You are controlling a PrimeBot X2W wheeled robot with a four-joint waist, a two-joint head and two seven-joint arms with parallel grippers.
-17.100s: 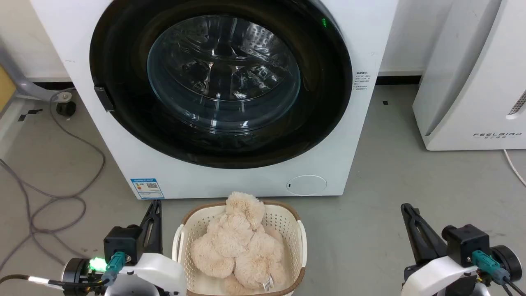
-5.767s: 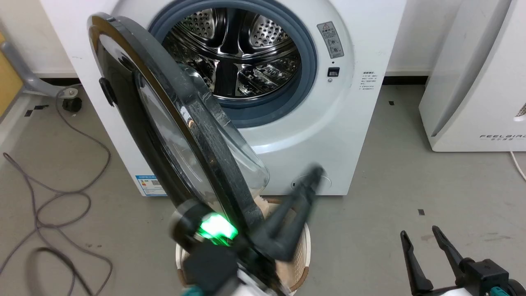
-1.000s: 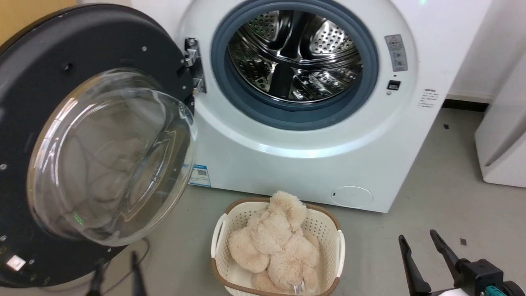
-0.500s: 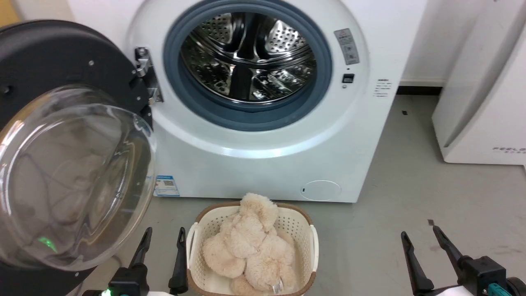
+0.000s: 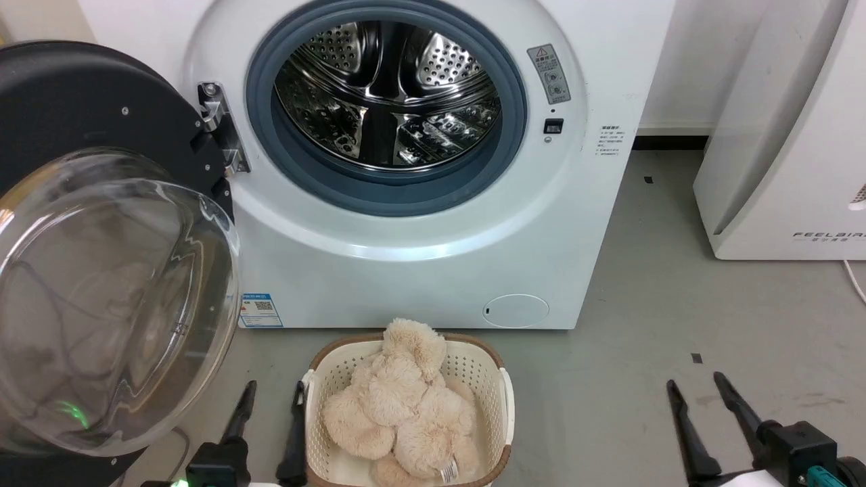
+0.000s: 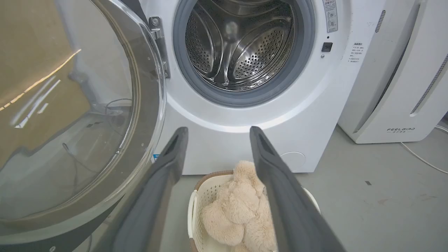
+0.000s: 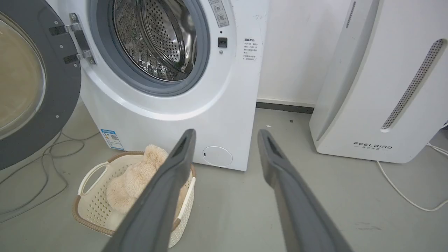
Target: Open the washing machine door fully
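Observation:
The washing machine (image 5: pixel 419 270) (image 6: pixel 224 147) (image 7: pixel 182 133) stands white ahead, its steel drum (image 5: pixel 389 95) bare inside a grey gasket. Its door (image 5: pixel 88 115) (image 6: pixel 80 115) (image 7: pixel 31 87) hangs swung far out to the left on a metal hinge (image 5: pixel 220 132), the clear glass bowl (image 5: pixel 108 297) facing me. My left gripper (image 5: pixel 275 386) (image 6: pixel 216 130) is open low at the bottom, between the door and the basket, holding nothing. My right gripper (image 5: pixel 696 380) (image 7: pixel 225 132) is open over bare floor at the lower right.
A cream basket (image 5: pixel 502 392) (image 7: pixel 87 175) with a beige plush toy (image 5: pixel 399 399) sits on the floor before the machine. A white FEELBIRD appliance (image 5: pixel 791 135) (image 7: pixel 378 80) stands to the right. Grey cables (image 7: pixel 45 161) lie under the door; a white cord (image 7: pixel 402 189) trails at right.
The camera has turned, so the whole scene slid left in the head view. My left gripper is still in view beside the basket. The door stays wide open.

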